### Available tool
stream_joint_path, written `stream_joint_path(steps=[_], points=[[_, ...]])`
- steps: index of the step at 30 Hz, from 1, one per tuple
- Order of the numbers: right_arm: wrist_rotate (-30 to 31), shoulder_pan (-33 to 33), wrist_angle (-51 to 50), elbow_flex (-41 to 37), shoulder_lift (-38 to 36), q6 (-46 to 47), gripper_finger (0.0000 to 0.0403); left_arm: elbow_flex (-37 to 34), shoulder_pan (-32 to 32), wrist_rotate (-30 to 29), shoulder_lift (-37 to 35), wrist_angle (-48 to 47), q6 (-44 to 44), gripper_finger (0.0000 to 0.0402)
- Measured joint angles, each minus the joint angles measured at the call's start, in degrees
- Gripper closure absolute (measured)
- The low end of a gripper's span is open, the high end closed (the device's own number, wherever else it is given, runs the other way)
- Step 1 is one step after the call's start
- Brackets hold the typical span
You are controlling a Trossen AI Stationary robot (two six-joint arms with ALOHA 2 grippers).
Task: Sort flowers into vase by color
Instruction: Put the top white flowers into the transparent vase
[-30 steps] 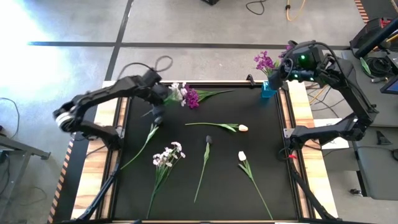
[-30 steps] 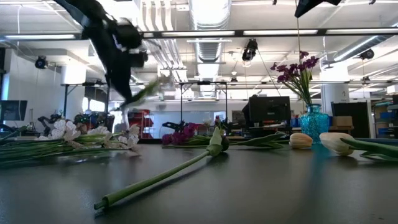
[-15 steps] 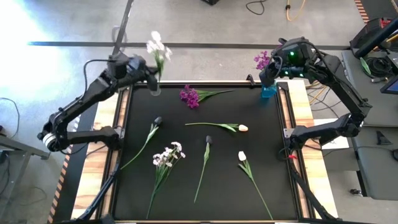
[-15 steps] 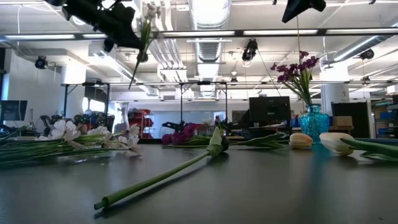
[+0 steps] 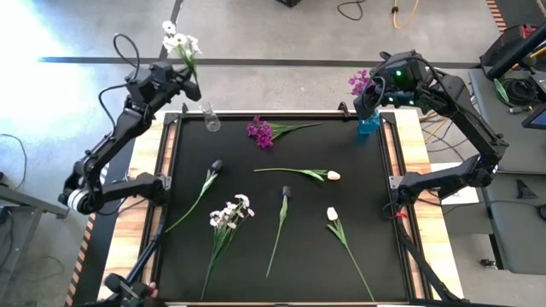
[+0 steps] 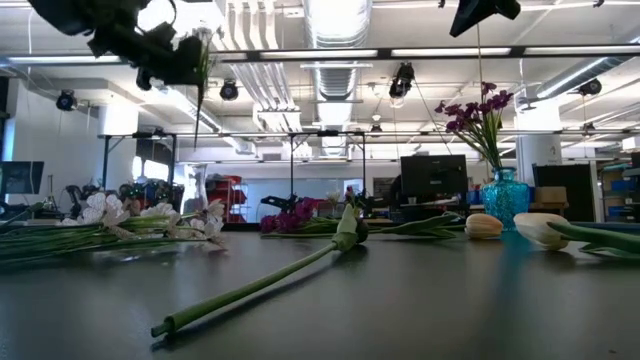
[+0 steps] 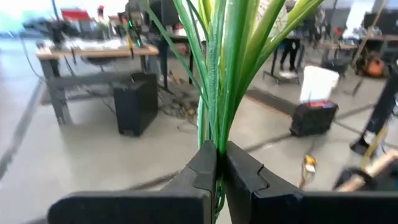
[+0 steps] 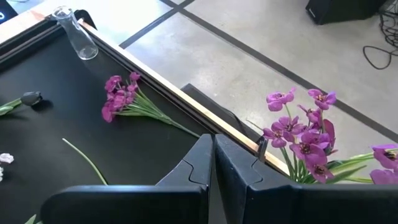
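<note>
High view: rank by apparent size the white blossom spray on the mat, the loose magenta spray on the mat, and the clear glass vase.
1. Long-stemmed white blossom spray lying on the black mat, largest.
2. Loose magenta-purple spray near the mat's far edge.
3. Small clear glass vase at the mat's far-left corner, smallest. It is seen from above, so its height is foreshortened.

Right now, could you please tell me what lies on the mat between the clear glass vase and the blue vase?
A magenta-purple spray lies flat there, between the clear glass vase and the blue vase, as the high view shows.
</note>
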Motion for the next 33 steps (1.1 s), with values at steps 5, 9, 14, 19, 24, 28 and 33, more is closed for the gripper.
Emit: stream_joint_path(steps=[5,9,14,19,24,28,33], points=[[0.0,0.0,0.0,0.0,0.0,0.1,0.039,-5.2,-0.2,0.8,-0.4,3.5,-1.2,0.0401],[0.0,0.0,0.0,0.0,0.0,0.3,0.039,-9.2,-0.2,0.1,-0.8,8.4,-1.5,0.0401],[0.0,0.0,0.0,0.0,0.0,0.2,0.039,-13.3,-0.2,0.1,-0.2,14.1,-1.9,0.0401],[0.0,0.0,0.1,0.0,0.0,0.1,0.039,-16.8,-0.2,0.1,0.7,17.4,-2.4,0.0401],[0.0,0.0,0.3,0.0,0.0,0.1,0.039,-19.3,-0.2,-0.1,2.3,18.5,-2.3,0.0401],[-0.1,0.0,1.2,0.0,0.0,0.0,0.039,-21.1,-0.2,-0.3,3.9,20.5,-2.7,0.0401],[-0.2,0.0,1.4,0.0,0.0,0.0,0.039,-21.3,-0.2,-0.3,6.1,21.5,-1.6,0.0401]])
